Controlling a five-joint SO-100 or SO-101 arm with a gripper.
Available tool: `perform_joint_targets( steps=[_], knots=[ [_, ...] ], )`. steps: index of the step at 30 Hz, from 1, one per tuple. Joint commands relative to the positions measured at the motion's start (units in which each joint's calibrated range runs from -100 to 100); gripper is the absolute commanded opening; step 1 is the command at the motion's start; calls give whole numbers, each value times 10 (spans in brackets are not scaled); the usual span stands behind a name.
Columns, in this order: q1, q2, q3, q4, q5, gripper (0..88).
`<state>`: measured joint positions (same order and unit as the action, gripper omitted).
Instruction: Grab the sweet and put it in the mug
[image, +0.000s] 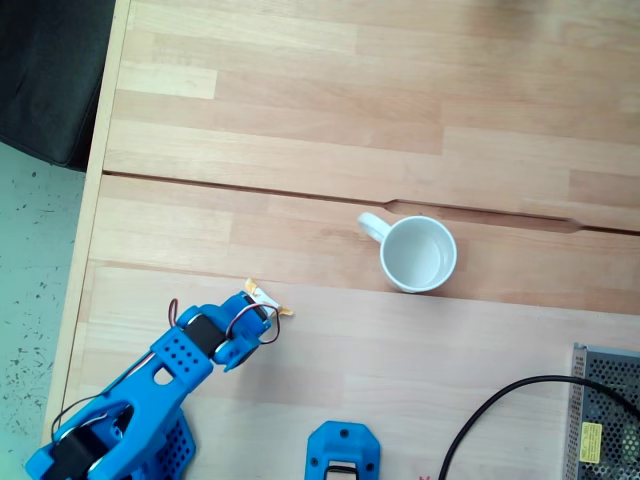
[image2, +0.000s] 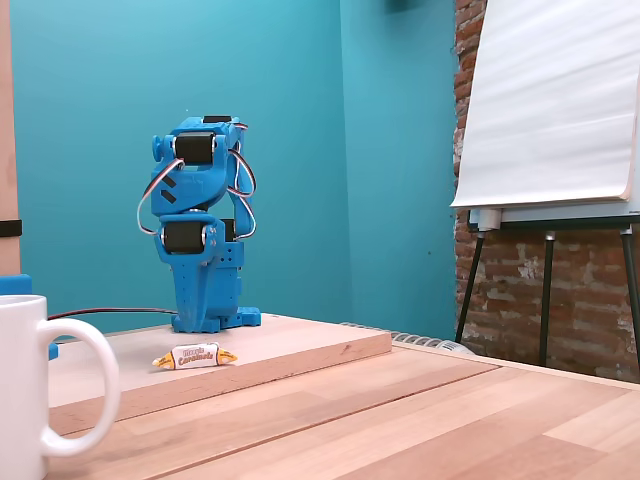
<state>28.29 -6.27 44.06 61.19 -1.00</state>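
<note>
A: What is seen nearest in the low fixed view?

B: The mug (image2: 22, 385) is seen at the near left edge, upright on the counter (image2: 400, 420), with its loop handle turned to the right. Only part of it is in the picture.

A: And past the mug?

B: The sweet (image2: 195, 356) is seen lying flat on a raised wooden board (image2: 300, 345), well apart from the mug and just in front of the base of the blue arm (image2: 200, 240). Its white wrapper with yellow twisted ends is plainly shown. The arm is folded upright behind it, before a teal wall (image2: 300, 120). A brick wall and an easel with a white sheet (image2: 550, 100) are seen far right.

A: What is given from above?

B: In the fixed view from above, the arm (image: 150, 400) is seen at the lower left, reaching up and right. The sweet (image: 268, 298) is seen at the tip of the tool (image: 250, 320), partly covered by it. The mug (image: 418, 254) stands well to the right, empty, its handle pointing up-left. A black cable (image: 500, 410) and a metal mesh box (image: 605, 415) are seen at the lower right.

A: How are the jaws set?

B: It cannot be told whether they are apart or together; they are hidden by the arm's own body.
</note>
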Motion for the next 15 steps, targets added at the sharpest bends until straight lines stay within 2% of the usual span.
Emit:
perform_joint_targets(
  steps=[1,15],
  knots=[
    [-3,1,-35,-5,0,68],
    [-3,3,-96,-5,-1,67]
  ],
)
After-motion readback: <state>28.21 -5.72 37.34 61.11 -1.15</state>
